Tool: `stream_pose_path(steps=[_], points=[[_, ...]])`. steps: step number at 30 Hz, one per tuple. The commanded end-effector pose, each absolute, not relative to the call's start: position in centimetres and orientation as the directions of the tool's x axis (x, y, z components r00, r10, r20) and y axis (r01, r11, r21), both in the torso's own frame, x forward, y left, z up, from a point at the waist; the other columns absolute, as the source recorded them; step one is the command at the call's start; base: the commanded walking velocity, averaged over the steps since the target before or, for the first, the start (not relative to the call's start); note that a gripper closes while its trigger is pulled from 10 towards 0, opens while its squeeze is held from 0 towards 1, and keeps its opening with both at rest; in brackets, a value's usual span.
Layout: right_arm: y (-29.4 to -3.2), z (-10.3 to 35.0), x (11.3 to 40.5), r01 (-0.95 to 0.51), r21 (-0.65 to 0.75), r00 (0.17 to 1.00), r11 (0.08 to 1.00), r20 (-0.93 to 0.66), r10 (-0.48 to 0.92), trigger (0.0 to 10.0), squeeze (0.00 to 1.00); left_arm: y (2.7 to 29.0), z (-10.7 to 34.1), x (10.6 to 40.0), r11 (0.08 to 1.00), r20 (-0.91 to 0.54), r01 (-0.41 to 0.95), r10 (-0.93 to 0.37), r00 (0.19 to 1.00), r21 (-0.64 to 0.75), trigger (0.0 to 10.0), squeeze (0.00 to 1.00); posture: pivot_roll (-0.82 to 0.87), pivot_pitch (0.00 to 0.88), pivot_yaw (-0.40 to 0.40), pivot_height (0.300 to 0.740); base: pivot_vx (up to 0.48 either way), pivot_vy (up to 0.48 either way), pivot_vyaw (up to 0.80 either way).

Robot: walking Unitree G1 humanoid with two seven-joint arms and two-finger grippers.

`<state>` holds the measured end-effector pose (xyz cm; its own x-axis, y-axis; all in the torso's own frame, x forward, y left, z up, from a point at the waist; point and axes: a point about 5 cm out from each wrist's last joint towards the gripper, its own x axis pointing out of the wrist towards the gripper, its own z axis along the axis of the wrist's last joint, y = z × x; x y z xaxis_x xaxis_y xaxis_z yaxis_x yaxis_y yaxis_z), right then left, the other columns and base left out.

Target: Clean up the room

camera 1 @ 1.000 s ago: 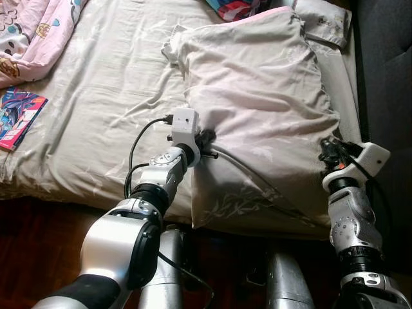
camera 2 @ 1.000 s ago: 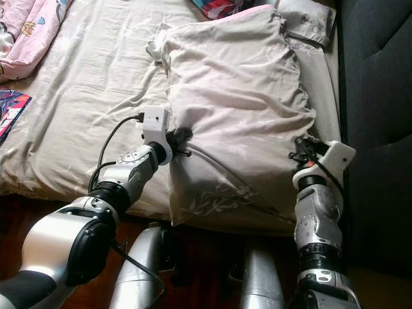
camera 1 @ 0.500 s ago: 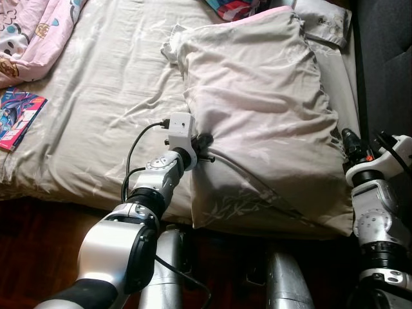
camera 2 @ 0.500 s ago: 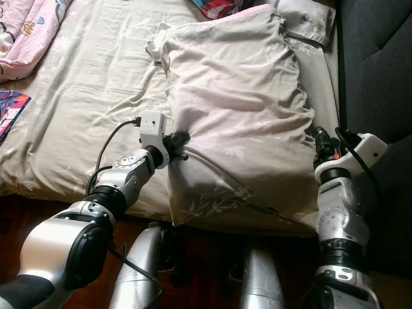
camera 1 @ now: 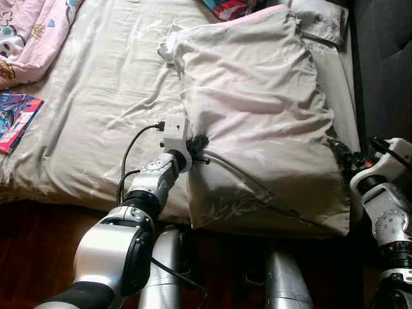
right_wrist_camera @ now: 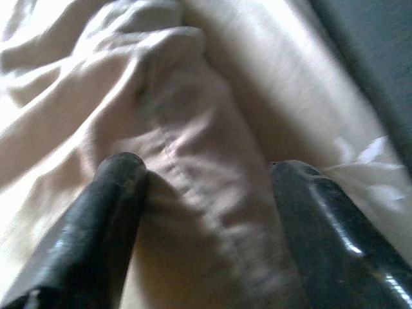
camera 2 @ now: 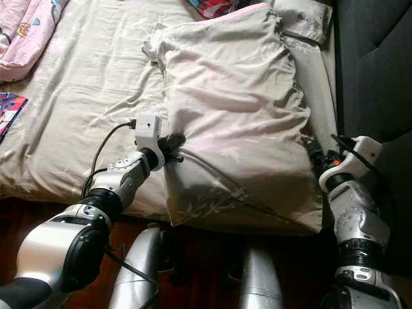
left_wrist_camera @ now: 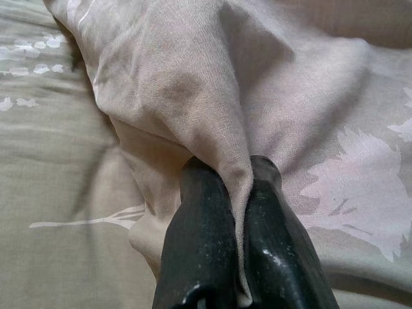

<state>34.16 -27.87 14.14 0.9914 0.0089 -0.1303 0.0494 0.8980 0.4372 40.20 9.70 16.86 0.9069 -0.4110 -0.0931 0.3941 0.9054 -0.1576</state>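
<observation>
Pillow: we see it lying on the beige bed sheet, its near end overhanging the bed's edge
Left gripper: our fingers are pinched tight on a fold of the pillow's left edge
Right gripper: our fingers stand wide apart at the pillow's right side, fabric between them
Beyond: a pink blanket and a book at the far left

Silver arms, black-fingered hands, black cables
</observation>
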Motion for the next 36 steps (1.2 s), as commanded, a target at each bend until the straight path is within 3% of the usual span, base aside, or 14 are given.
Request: stream_pose_path(steps=[1,4,5,6,14,23,24,36], points=[[-27.9,13.3,33.8,0.043,0.431,0.983,0.901,-0.179,0.038,10.0,1.0,11.5,15.8,40.0,0.924,-0.129,0.349,-0.369,0.921,-0.155,10.0,0.0,0.05,0.404,0.072,0.641,0.0,0.0,0.0],[-28.0,13.3,33.7,0.028,0.408,0.981,0.913,-0.188,0.054,10.0,1.0,11.5,15.8,40.0,0.924,-0.13,0.35,-0.371,0.92,-0.155,10.0,0.0,0.05,0.403,0.071,0.641,0.0,0.0,0.0],[-28.3,13.2,33.6,0.024,0.388,0.979,0.921,-0.197,0.058,10.0,0.76,11.6,15.7,39.9,0.924,-0.131,0.351,-0.372,0.919,-0.154,10.0,0.0,0.05,0.399,0.068,0.641,0.0,0.0,0.0],[-28.4,13.2,33.5,0.022,0.379,0.978,0.925,-0.201,0.059,10.0,0.0,11.6,15.6,39.9,0.923,-0.132,0.352,-0.372,0.919,-0.153,10.0,0.0,0.05,0.399,0.068,0.641,0.0,0.0,0.0],[-27.5,11.5,33.2,-0.007,0.349,0.956,0.937,-0.273,0.109,10.0,0.0,11.6,15.4,39.8,0.923,-0.137,0.354,-0.374,0.917,-0.153,10.0,0.0,0.05,0.395,0.067,0.641,0.0,0.0,0.0],[-24.3,7.8,32.6,-0.086,0.385,0.898,0.919,-0.369,0.238,10.0,0.0,11.7,15.2,39.7,0.922,-0.145,0.357,-0.377,0.915,-0.15,10.0,0.0,0.06,0.392,0.07,0.641,0.0,0.0,0.0],[-23.8,7.4,32.5,-0.088,0.398,0.894,0.913,-0.373,0.249,0.0,0.0,11.7,15.2,39.7,0.922,-0.146,0.356,-0.376,0.915,-0.15,10.0,0.0,0.06,0.394,0.071,0.641,0.0,0.0,0.0],[-22.6,6.2,32.5,-0.075,0.437,0.887,0.896,-0.381,0.26,0.0,0.0,11.9,15.1,39.7,0.925,-0.15,0.348,-0.37,0.917,-0.153,10.0,0.0,0.07,0.4,0.075,0.641,0.0,0.0,0.0]])
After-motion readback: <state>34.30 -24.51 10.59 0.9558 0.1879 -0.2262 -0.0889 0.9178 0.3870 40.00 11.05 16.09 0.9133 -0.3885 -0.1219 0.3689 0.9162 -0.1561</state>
